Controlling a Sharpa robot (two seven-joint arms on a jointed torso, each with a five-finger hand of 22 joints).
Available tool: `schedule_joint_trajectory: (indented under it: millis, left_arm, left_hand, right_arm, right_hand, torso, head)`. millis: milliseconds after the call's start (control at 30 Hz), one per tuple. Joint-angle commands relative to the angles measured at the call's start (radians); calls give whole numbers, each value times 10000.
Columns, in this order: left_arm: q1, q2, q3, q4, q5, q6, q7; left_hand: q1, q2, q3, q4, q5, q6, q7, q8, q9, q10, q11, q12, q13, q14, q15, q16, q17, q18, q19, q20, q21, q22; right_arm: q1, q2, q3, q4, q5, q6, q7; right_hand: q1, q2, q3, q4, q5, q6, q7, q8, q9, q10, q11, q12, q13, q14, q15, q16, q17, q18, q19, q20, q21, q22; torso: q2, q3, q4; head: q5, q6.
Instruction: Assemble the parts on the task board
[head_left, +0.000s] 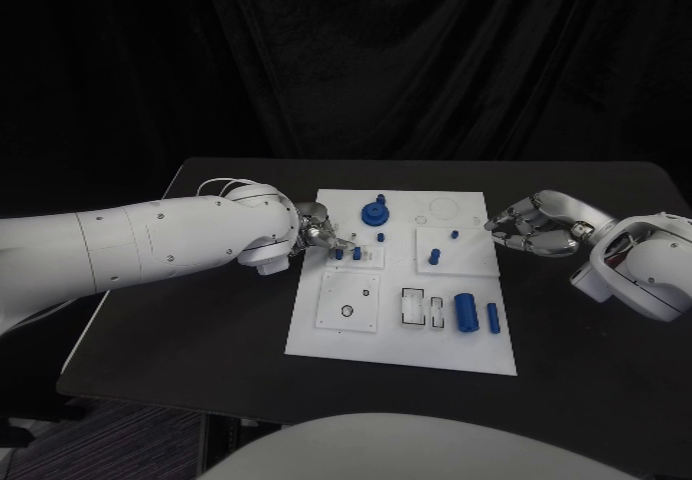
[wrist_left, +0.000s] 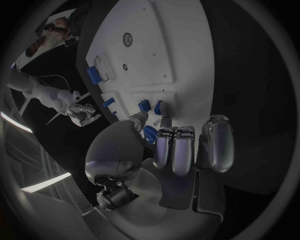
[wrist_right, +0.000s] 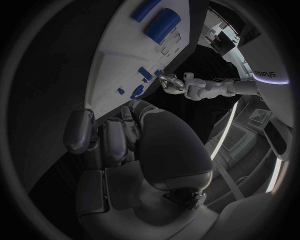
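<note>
Parts sat on the white task board (head_left: 325, 335) at the middle of the black table (head_left: 188, 330). Going left to right: the left hand (head_left: 315, 238) reached over the board's left edge, fingers drawn narrow, tips down at 2 small blue pegs (head_left: 346, 254) standing in a small white oblong plate. In the left wrist view the fingertips (wrist_left: 164, 121) touched or nearly touched those pegs (wrist_left: 145, 105); whether a peg was actually pinched, cannot tell. Just beyond the fingers, toward the far edge, stood a blue round gear-like part (head_left: 374, 213), apart from the hand. Below the hand, a square plate with a dark ring hole (head_left: 349, 310), untouched. Right of it, 2 rectangular slots (head_left: 415, 306), then a large blue cylinder (head_left: 466, 311) lying flat and a slimmer blue rod (head_left: 493, 318) just beside it, well apart from both hands. Upper right of the board, another white oblong plate carried 2 small blue studs (head_left: 451, 235). The right hand (head_left: 537, 228) hovered at the board's right edge near that plate, fingers curled inward, nothing seen in them; the studs lay near its fingertips but apart. The right wrist view showed the curled fingers (wrist_right: 81, 131) over the dark table beside the board's edge, with the cylinder (wrist_right: 161, 25) far off.
</note>
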Motion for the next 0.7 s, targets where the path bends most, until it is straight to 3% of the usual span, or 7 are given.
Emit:
schedule_joint_trajectory:
  millis: [33, 233, 333, 467, 533, 600, 700]
  left_arm:
    - [-118, 1, -78, -44, -4, 297, -277]
    - [-118, -5, -78, -43, -3, 144, -235]
    - [-118, -24, -78, -42, -2, -122, -43]
    - [-119, -106, -78, 55, -123, -961, 212]
    - [-119, -196, -77, 143, -303, -1396, 303]
    - [-119, -323, -77, 234, -430, -1785, 426]
    - [-119, -506, -77, 364, -527, -2362, 663]
  left_hand:
    - [-140, 149, -225, 250, -85, 68, 32, -36, -39, 1041, 54, 36, 2634, 1057, 79, 26, 2635, 67, -18, 52, -36, 1221]
    - [-695, 719, -651, 593, -140, 188, 8, 9, -53, 1041, 37, 36, 2634, 1057, 75, 26, 2635, 73, -16, 40, -73, 1241]
    - [-1249, 1263, -960, 613, 15, 388, -55, 198, 55, 1041, -11, 36, 2634, 1057, 41, 26, 2635, 78, -19, 13, -102, 1252]
    - [-1471, 1480, -1259, 610, 133, 456, -122, 476, 298, 1041, -55, 36, 2634, 1057, -1, 26, 2635, 67, 13, -29, -67, 1299]
    - [-1245, 1497, -1572, 573, 29, 481, -263, 1247, 1130, 1041, -142, 36, 2634, 1057, -117, 26, 2635, 45, 80, -99, 1, 1367]
    - [-1223, 1425, -1998, 589, -311, 562, -325, 2467, 1174, 1041, -265, 36, 2634, 1057, -171, 26, 2635, 13, 175, -179, 119, 1459]
    - [-1125, 1532, -2472, 588, -390, 229, -368, 3282, 1169, 1041, -297, 36, 2634, 1057, -218, 26, 2635, -2, 219, -224, 148, 1507]
  right_arm:
    - [-29, 0, 7, -3, 2, 149, -236]
    - [-30, 5, 7, -9, 2, 178, -252]
    - [-30, 7, 7, -8, 2, 170, -242]
    - [-30, -11, 7, 4, 2, 49, -97]
    - [-31, -29, 7, 21, 2, -73, 34]
    - [-31, -49, 7, 39, 2, -204, 149]
    - [-31, -77, 7, 55, 2, -301, 231]
  right_hand:
    - [51, -17, 61, -17, 44, 91, -3, 26, -3, -64, -28, -62, -5, 6, 32, -56, -9, 171, -38, 0, -31, 288]
    - [48, -20, 63, -20, 45, 96, -4, 29, -2, -79, -29, -73, -26, 1, 32, -69, -29, 175, -45, 1, -48, 279]
    - [46, -23, 66, -23, 46, 99, -4, 30, -2, -81, -29, -74, -28, -4, 32, -79, -43, 180, -55, 1, -68, 268]
    - [46, -23, 66, -23, 46, 99, -4, 30, -2, -81, -29, -74, -28, -4, 32, -79, -43, 180, -55, 1, -68, 268]
    - [47, -17, 85, -36, 59, 125, -11, 44, 2, -55, -32, -54, 13, 2, 30, -56, -2, 175, -46, 1, -51, 281]
    - [47, -15, 90, -39, 62, 134, -13, 49, 4, -43, -34, -44, 32, 10, 29, -37, 29, 171, -38, 0, -35, 292]
    - [47, -14, 94, -42, 65, 140, -14, 53, 5, -28, -35, -33, 53, 12, 29, -32, 37, 164, -25, 0, -8, 309]
  torso:
    - [1, 1, 4]
    - [2, 3, 5]
    - [3, -2, 4]
    - [3, -1, 3]
    - [5, -1, 4]
    - [4, -3, 6]
    - [1, 0, 7]
  head:
    - [1, 2]
    - [18, 2]
    - [26, 2]
    - [13, 2]
    - [1, 2]
    - [-31, 2]
    - [-46, 2]
